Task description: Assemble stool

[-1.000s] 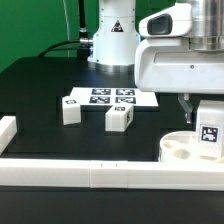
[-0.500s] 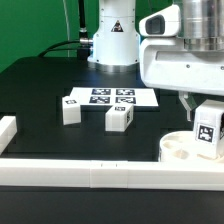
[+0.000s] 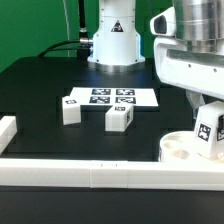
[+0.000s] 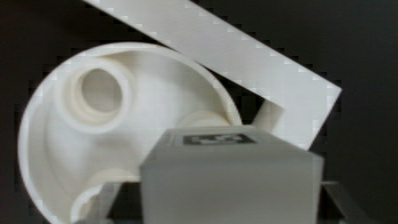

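Observation:
The stool's round white seat [image 3: 178, 148] lies at the front of the table, on the exterior view's right, against the white bars. In the wrist view the seat [image 4: 125, 110] shows a round socket hole. My gripper [image 3: 207, 110] is shut on a blocky white leg [image 3: 209, 132] with a tag on its face. The leg stands slightly tilted, its lower end at the seat's far-right part. In the wrist view the leg [image 4: 231, 165] fills the space between the fingers of the gripper [image 4: 231, 212]. Two more legs [image 3: 71, 109] [image 3: 120, 117] lie loose mid-table.
The marker board [image 3: 108, 97] lies flat behind the two loose legs. A long white bar [image 3: 100, 176] edges the table's front, and a short bar piece [image 3: 7, 131] stands at the exterior view's left. The arm's base [image 3: 112, 40] rises at the back.
The arm's wrist has turned in place. The held leg has stayed over the seat, tilting a little.

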### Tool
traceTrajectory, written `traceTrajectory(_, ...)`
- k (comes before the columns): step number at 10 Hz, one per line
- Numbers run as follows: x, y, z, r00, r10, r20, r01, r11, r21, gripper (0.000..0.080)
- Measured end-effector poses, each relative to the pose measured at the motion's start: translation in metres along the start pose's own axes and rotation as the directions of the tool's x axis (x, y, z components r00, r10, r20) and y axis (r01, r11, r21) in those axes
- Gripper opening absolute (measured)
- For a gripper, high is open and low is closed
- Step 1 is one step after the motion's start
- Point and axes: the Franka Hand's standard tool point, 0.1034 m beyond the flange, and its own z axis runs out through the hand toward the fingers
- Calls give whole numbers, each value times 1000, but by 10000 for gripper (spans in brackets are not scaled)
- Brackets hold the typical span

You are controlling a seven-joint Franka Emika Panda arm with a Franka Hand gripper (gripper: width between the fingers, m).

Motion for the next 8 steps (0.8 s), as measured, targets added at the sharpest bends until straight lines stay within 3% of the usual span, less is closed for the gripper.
traceTrajectory(2, -2, -1, 0, 998, 60, 10, -60, 998, 4, 340)
traceTrajectory(4, -2, -1, 0, 999, 40, 10, -40, 999, 4, 575)
traceTrajectory(5, -2, -1, 0, 1000, 24, 11, -24, 1000, 5, 575)
traceTrajectory(6, -2, -1, -1, 1000, 13, 10, -13, 1000, 6, 636)
traceTrajectory(8, -2, -5, -8, 1000, -19, 10, 19, 1000, 19, 646)
